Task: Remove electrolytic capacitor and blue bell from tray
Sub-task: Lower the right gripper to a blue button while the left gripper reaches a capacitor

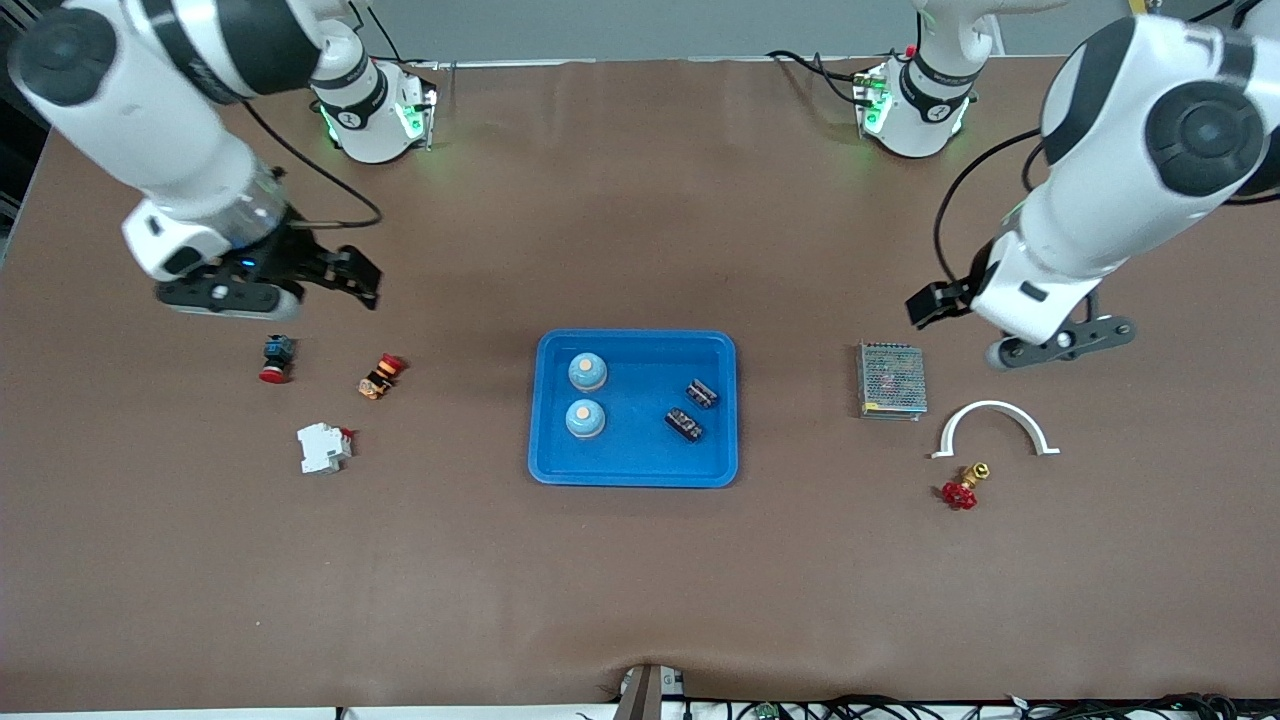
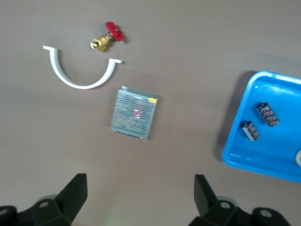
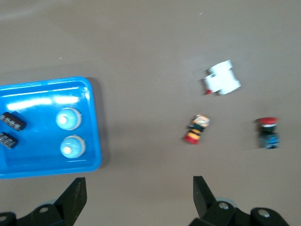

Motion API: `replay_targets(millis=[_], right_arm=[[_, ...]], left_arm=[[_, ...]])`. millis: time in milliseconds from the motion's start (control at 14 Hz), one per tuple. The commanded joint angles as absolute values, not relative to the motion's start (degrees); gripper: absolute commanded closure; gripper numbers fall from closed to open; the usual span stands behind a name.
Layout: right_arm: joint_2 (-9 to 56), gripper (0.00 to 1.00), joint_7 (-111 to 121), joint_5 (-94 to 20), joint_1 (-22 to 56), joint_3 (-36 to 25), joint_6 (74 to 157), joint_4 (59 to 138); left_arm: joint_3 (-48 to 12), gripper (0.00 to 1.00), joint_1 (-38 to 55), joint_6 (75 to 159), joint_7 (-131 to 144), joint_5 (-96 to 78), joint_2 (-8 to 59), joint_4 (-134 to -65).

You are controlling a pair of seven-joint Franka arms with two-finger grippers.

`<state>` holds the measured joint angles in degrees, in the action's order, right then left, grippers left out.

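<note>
Blue tray (image 1: 633, 470) at table centre holds two bells (image 1: 587, 372) toward the right arm's end and two capacitors (image 1: 684, 424) toward the left arm's end, none touching. Left gripper (image 1: 1062, 343) hangs over bare table beside a mesh box (image 1: 890, 380), fingers spread, nothing held. Right gripper (image 1: 225, 297) hangs above a red push button (image 1: 276, 359), likewise spread and unloaded.

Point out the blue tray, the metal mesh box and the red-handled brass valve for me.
blue tray (image 1: 634, 471): front view, on its rim nearest the camera.
metal mesh box (image 1: 890, 379): front view, middle of its mesh top.
red-handled brass valve (image 1: 959, 494): front view, on the red handwheel.
</note>
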<state>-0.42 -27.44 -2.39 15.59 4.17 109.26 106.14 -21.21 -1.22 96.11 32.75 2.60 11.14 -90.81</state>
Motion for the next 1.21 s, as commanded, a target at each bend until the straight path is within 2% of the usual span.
replay_targets(millis=[0, 214, 357, 643, 929, 1143], right_arm=[[2.3, 0.0, -33.6, -2.5, 20.5, 3.5, 111.3, 105.6], [6.6, 0.0, -34.1, -2.3, 24.4, 3.5, 113.3, 104.3], [10.4, 0.0, -34.1, -2.3, 26.4, 3.5, 113.6, 102.3], [17.5, 0.0, -34.1, -2.2, 29.9, 3.5, 120.5, 101.6], [23.5, 0.0, -34.0, -2.2, 32.3, 3.5, 126.9, 101.0], [27.3, 0.0, -34.0, -1.9, 33.6, 3.4, 127.1, 98.9]], left_arm=[[-22.9, 0.0, 0.0, 100.3, 39.7, 2.3, 14.1, -91.6], [-22.9, 0.0, 4.0, 105.8, 51.0, 2.9, 18.3, -92.0], [-22.9, 0.12, 6.1, 109.0, 56.4, 3.3, 21.0, -92.0], [-22.6, 0.21, 10.0, 115.0, 66.6, 3.9, 26.1, -93.2], [-22.9, 0.21, 12.7, 123.2, 80.5, 9.4, 32.2, -93.6], [-22.5, 0.24, 15.3, 131.6, 89.3, 9.7, 37.0, -93.3]])
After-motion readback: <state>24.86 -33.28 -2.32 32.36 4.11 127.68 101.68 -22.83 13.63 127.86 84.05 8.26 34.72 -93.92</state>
